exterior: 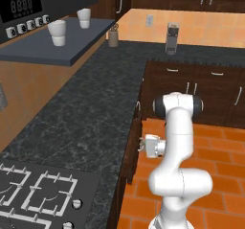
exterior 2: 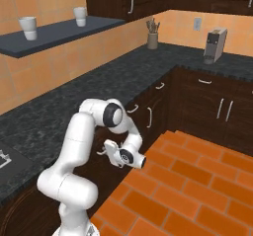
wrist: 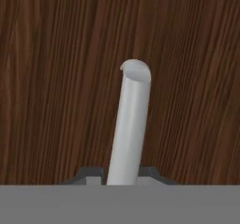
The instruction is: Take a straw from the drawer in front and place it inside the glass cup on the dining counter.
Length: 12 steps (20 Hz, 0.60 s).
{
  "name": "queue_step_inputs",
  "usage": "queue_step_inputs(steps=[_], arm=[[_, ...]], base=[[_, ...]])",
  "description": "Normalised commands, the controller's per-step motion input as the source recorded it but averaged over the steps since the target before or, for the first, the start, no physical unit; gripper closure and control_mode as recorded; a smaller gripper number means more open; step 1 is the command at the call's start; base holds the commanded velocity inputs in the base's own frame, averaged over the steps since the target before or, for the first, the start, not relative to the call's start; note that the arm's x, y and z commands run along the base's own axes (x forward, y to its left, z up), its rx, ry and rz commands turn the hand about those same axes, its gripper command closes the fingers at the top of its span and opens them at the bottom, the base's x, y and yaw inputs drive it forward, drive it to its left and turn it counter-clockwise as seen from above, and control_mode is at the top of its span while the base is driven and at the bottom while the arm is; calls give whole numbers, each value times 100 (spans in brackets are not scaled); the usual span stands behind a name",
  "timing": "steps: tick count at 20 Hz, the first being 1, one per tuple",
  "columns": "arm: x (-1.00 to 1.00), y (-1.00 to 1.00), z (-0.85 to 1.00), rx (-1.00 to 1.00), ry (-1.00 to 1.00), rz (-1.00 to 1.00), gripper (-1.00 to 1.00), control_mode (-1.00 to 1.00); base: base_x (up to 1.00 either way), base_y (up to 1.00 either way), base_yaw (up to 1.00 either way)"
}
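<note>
Claw (wrist: 123, 178) clamped on the drawer handle (wrist: 131, 124).
Dark wood drawer (wrist: 56, 78) front fills frame; black speckled bench (exterior: 86, 108) centre left, orange tile floor (exterior 2: 188, 180) lower right, white cups (exterior: 57, 31) on upper-left shelf (exterior: 57, 48).

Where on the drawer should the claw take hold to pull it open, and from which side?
Grip the silver bar handle, coming square-on at the wooden drawer front. The bar stands proud of the flat panel, so the fingertips can straddle it, as they do here.
</note>
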Motion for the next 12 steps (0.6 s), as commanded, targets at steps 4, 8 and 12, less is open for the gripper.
queue_step_inputs(steps=[4, 8, 12], arm=[[-50, -100, 0, 0, 0, 0, 100, -100], [-42, -100, 3, 0, 0, 0, 100, -100], [-32, -100, 0, 0, 0, 0, 100, -100]], base=[[0, 0, 0], [0, 0, 0], [0, 0, 0]])
